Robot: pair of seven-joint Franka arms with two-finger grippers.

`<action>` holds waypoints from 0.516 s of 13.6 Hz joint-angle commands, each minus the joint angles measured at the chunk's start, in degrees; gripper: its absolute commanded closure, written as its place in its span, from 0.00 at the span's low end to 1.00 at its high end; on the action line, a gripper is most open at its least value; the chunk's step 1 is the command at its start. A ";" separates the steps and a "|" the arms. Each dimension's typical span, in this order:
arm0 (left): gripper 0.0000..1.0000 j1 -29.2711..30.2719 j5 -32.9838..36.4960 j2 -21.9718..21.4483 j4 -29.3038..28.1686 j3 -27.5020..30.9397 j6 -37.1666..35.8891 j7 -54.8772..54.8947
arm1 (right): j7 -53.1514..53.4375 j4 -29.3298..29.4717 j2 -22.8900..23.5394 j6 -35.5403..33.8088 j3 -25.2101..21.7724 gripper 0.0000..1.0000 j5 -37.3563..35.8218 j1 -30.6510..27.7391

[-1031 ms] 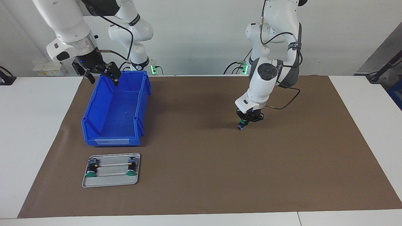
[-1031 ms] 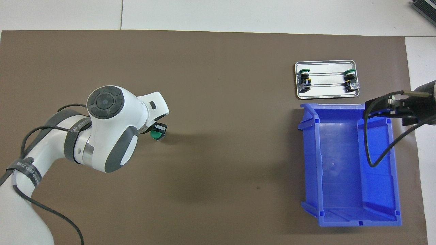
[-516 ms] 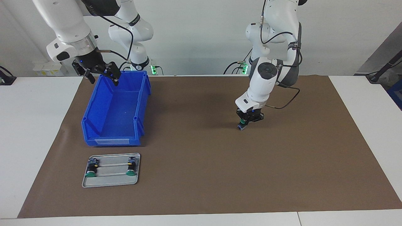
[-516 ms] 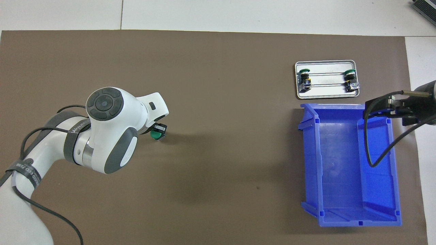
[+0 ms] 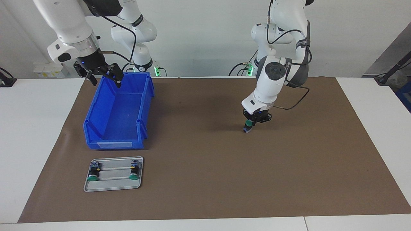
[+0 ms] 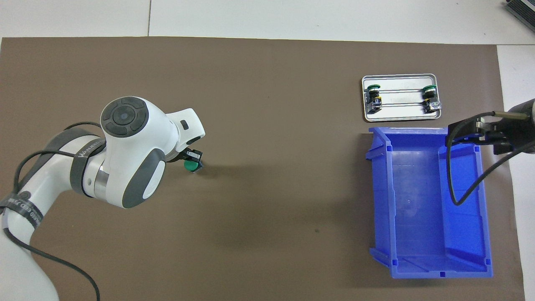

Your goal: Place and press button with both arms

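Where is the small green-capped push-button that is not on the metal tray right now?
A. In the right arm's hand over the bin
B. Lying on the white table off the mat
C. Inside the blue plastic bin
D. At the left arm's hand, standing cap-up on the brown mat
D: the small green-capped push-button stands with its block end on the brown mat directly under the left arm's hand, while the right arm's hand waits over the blue plastic bin.

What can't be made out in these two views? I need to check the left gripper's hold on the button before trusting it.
- Left gripper on the button: in the overhead view the arm's white wrist covers most of the gripper, but not the black fingertips beside the green cap.
- Whether the button's lower end touches the brown mat: too small in the facing view.
- Right gripper, over the blue bin: partly cut off by the overhead view's edge.
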 commanded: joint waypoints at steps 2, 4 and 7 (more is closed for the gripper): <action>1.00 0.11 0.68 -0.45 9.03 0.73 -13.20 0.34 | -1.24 -1.39 -1.32 0.18 -0.19 0.00 1.15 -0.25; 0.92 2.20 0.42 -0.36 15.45 0.91 -22.43 -0.28 | -1.24 -1.39 -1.32 0.18 -0.19 0.00 1.15 -0.25; 0.46 7.64 0.33 -3.77 16.71 0.99 -28.09 -0.02 | -1.24 -1.39 -1.32 0.10 -0.19 0.00 1.15 -0.25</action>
